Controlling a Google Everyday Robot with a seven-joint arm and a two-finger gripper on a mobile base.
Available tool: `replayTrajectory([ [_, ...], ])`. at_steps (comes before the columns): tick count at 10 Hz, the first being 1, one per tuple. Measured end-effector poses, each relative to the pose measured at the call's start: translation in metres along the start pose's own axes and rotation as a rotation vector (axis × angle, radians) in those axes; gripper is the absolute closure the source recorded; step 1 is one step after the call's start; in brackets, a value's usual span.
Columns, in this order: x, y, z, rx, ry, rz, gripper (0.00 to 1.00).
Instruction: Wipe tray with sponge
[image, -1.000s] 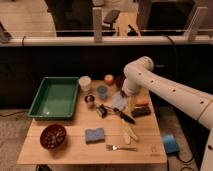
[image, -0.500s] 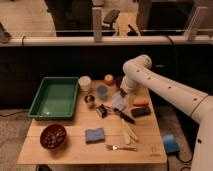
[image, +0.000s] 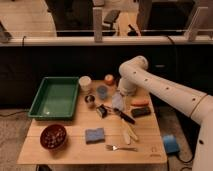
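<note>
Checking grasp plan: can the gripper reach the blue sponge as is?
Likely yes. The sponge lies flat and uncovered, apart from the fork and red bowl. The gripper is behind it over the mid-table clutter; a top-down approach looks open.

You are working over a pale wooden table (image: 75, 153) with a smooth, matt top. The tray (image: 52, 100) looks like green plastic, smooth, with a faint sheen along its sloping sides. The sponge (image: 95, 134) is blue, soft-looking and fully matt. The dark-red bowl (image: 43, 140) has a smooth, slightly glossy rim. The fork (image: 116, 148) is thin, bright metal. Your arm (image: 160, 90) wears a smooth white shell that catches the light like hard plastic. The gripper (image: 118, 102), well above the middle of the table, over the clutter to the right of the small blue cup (image: 102, 91), looks pale and dull. The dark block (image: 140, 112) is matt.
</note>
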Motion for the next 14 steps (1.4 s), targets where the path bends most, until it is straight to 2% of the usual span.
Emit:
replayTrajectory([
  [2,-0.025,0.016,-0.002,-0.012,0.000,-0.023,0.20],
  [4,-0.059,0.031,-0.002,-0.027,-0.007,-0.063,0.20],
  [7,-0.105,0.045,0.017,-0.067,-0.019,-0.130,0.20],
  [10,-0.136,0.064,0.039,-0.093,-0.042,-0.152,0.20],
  [14,-0.153,0.086,0.061,-0.096,-0.070,-0.157,0.20],
])
